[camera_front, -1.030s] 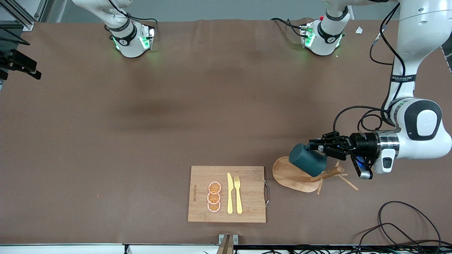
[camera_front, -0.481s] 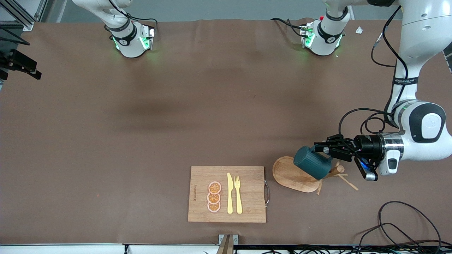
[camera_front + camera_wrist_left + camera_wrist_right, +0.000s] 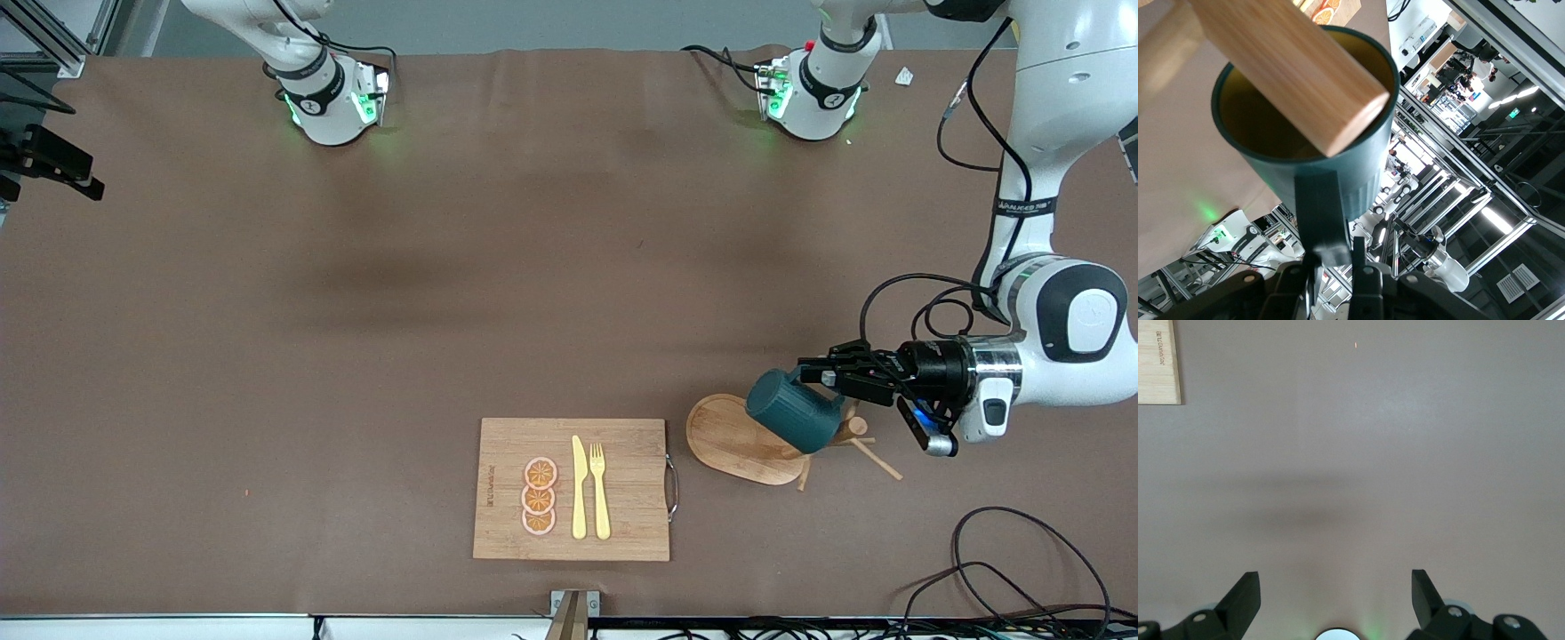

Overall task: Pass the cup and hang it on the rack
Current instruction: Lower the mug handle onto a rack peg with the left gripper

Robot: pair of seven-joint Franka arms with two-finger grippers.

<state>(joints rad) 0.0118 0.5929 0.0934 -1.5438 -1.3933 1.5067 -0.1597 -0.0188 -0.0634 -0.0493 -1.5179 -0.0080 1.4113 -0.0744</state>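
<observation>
Front view: left gripper clamped on the small side handle of the dark teal-green ribbed mug, tilted, up in the air over the light wooden mug tree with its oval flat base and thin pegs. Left wrist view: fingers pinched narrow on the handle just ahead of the jaws; mug mouth and yellowish-tan inside straight out from them; thick wooden post end of the tree crossing over the mug's mouth. Right wrist view: right gripper waiting, jaws spread wide, holding nothing, bare brown table cover below them, corner of the rectangular bamboo cutting board well apart from the jaws. Front view again: yellow knife, yellow fork and three orange slices lying on that board.
</observation>
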